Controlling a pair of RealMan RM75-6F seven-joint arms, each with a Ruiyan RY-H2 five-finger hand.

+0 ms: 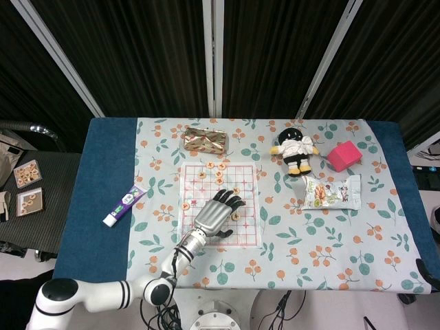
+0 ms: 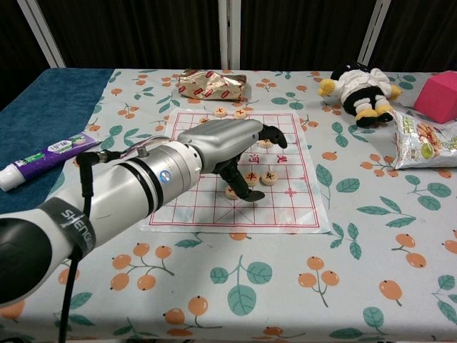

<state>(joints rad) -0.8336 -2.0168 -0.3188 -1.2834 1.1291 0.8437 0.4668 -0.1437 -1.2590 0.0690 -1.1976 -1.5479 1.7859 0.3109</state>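
Floral-clothed table (image 1: 330,234): left hand (image 1: 216,214) hovers, fingers apart and empty, over near discs (image 2: 260,177) on the board (image 1: 242,234), poised for picking.

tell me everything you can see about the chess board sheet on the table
The chess board sheet is a thin, flat white sheet, plastic or paper by its look, printed with a red grid and red characters across its middle band. It lies flat near the middle of the floral tablecloth, just in front of the gold foil packet. Round wooden pieces with red or dark marks sit on it, mostly along its far side. The left hand is over its near half, fingers spread above the pieces there.
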